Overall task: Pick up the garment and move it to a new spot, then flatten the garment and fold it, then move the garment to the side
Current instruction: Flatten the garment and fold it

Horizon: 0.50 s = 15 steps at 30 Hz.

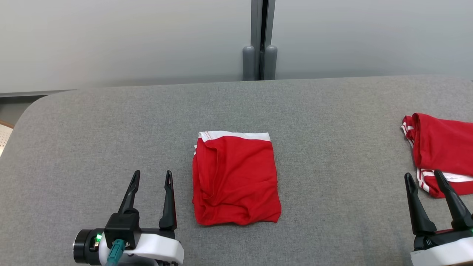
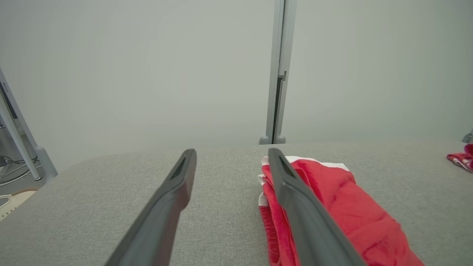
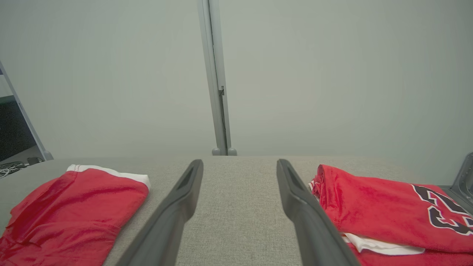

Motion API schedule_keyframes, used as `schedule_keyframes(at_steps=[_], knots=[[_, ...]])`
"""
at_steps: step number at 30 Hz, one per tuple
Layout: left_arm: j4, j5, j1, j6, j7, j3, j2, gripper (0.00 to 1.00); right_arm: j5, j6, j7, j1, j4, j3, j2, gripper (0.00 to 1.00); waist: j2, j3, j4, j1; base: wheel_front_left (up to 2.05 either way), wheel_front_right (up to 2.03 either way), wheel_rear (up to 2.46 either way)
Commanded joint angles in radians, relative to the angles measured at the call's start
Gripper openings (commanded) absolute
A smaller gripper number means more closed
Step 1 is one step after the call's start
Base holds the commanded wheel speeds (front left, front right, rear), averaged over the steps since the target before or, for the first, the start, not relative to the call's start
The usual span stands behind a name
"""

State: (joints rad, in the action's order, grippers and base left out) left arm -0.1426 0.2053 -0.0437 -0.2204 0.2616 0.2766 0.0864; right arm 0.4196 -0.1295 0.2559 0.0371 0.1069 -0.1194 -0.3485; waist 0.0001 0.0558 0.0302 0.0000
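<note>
A folded red garment (image 1: pixel 236 177) is lying mid-worktop (image 1: pixel 332 118), its white band facing the far edge. The left tool (image 1: pixel 153 173) is hovering just beside it along the near edge, fingers standing apart and holding nothing. The right tool (image 1: pixel 423 174), likewise spread and empty, is hanging near the right edge beside a red jersey (image 1: pixel 443 147) bearing black numerals (image 3: pixel 443 210), partly cut off, beginning with a 2.
</note>
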Motion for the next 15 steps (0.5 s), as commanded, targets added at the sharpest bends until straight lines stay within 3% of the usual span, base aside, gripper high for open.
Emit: schedule_keyframes(at_steps=[1, 15], knots=[[-0.004, 0.002, 0.014, 0.009, 0.004, -0.005, 0.014, 1.0, -0.012, -0.002, -0.008, 0.01, -0.004, -0.001, 0.002, 1.0, -0.0001, -0.013, 0.001, 0.0, 0.0, 0.0, 0.0], [-0.008, 0.013, 0.038, 0.022, -0.003, -0.024, 0.071, 1.0, -0.054, -0.002, -0.084, 0.047, -0.043, 0.032, 0.038, 1.0, -0.0001, -0.053, 0.003, 0.0, 0.0, 0.0, 0.0]])
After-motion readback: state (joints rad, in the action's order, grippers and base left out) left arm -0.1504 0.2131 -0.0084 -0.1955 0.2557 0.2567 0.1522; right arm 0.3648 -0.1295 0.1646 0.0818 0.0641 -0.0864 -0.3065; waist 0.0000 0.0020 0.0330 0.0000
